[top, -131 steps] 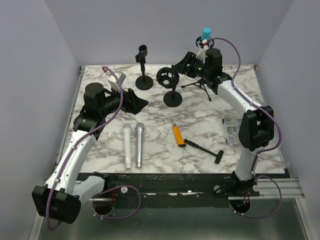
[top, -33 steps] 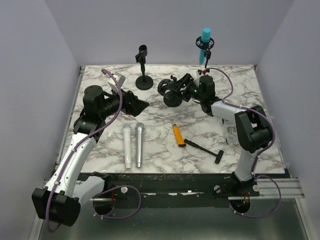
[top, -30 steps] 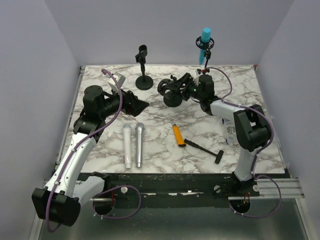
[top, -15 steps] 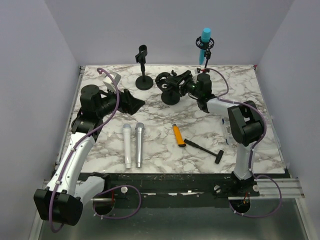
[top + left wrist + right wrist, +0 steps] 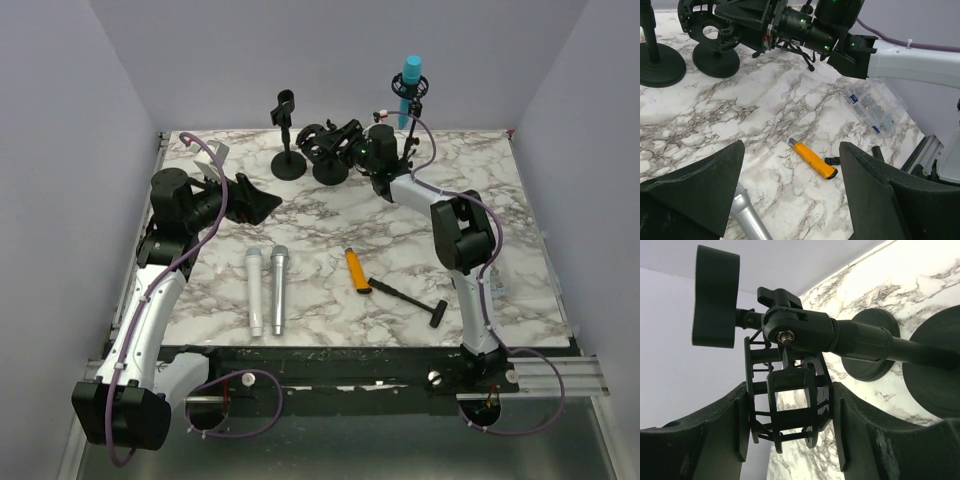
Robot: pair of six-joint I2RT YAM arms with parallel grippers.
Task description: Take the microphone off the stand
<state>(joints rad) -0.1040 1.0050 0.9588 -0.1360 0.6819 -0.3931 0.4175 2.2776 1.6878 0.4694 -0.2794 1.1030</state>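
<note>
Right fingers are half closed on the empty shock mount, pressing both sides of its cage. Left fingers are wide apart, holding nothing, above the desk. The blue microphone sits upright in its stand at the back, apart from both, so removal looks not started.

Robotics lab test cell: a marble-print table boxed on three sides by lilac walls, left arm and right arm bolted to a black rail at its near edge, purple cables looped below it, mic stands at its far edge.
</note>
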